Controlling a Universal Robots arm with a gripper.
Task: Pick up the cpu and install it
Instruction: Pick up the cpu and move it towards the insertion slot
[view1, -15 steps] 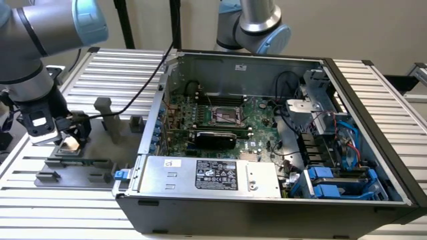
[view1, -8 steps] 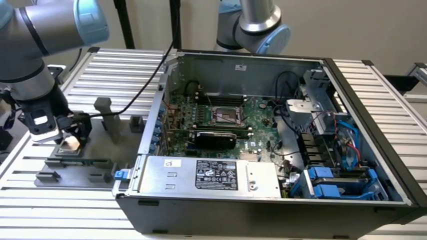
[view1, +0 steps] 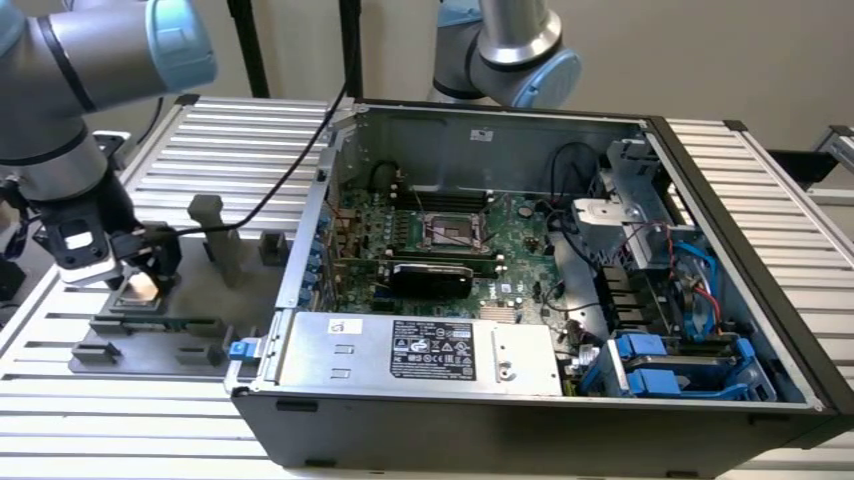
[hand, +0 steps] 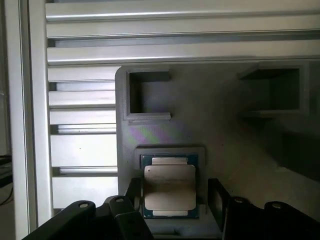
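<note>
Two fingers (hand: 216, 199) of the gripper (view1: 142, 282) are hanging spread wide, one on each side of the cpu (hand: 169, 186), and are gripping nothing. Directly beneath the gripper, the cpu is lying flat in a shallow pocket of the grey fixture (hand: 230, 135). The pocket is probably keeping it square so the jaws can meet its edges evenly. Well away from the gripper, the empty socket (view1: 454, 232) is sitting exposed inside the open computer case (view1: 534, 420), seemingly awaiting the chip.
</note>
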